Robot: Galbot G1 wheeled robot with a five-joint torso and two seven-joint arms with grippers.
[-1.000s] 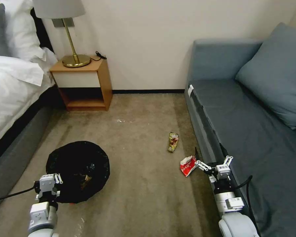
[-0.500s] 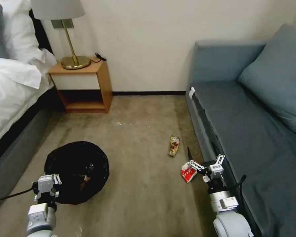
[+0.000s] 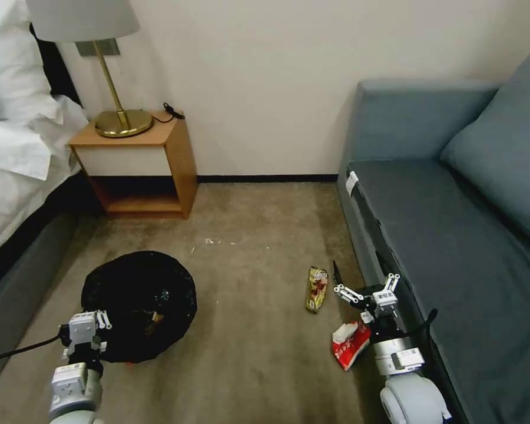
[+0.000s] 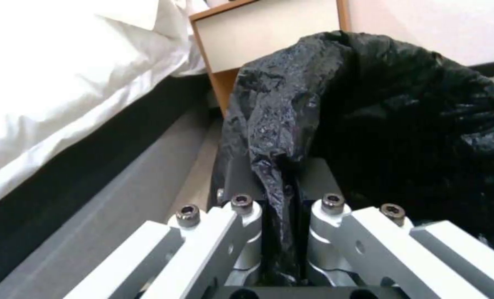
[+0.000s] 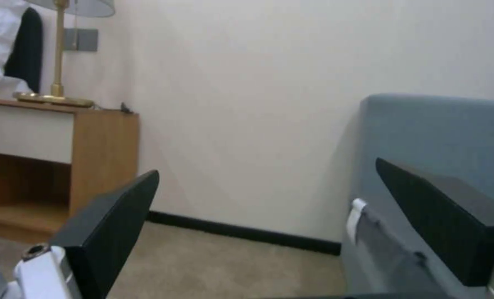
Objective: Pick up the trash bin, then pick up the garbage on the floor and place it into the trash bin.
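Observation:
The trash bin (image 3: 138,303), lined with a crinkly black bag, is held over the carpet at the lower left. My left gripper (image 3: 90,323) is shut on its near rim; the left wrist view shows the gripper (image 4: 280,182) clamping a fold of the bin's (image 4: 402,116) black bag. A red-white wrapper (image 3: 350,344) lies on the floor beside my right wrist. A yellow-green wrapper (image 3: 316,288) lies just left of my right gripper (image 3: 366,284), which is open, close to the sofa's front edge. In the right wrist view the gripper (image 5: 274,224) holds nothing.
A grey-blue sofa (image 3: 453,235) runs along the right side, close to my right arm. A wooden nightstand (image 3: 135,165) with a brass lamp (image 3: 121,118) stands at the back left, next to a bed (image 3: 12,153). Bare carpet (image 3: 253,330) lies between bin and wrappers.
The whole view has shifted, so the camera moved. My right gripper now sits beyond the red-white wrapper instead of beside it, nearer the yellow-green one. The left gripper's hold on the bin is unchanged.

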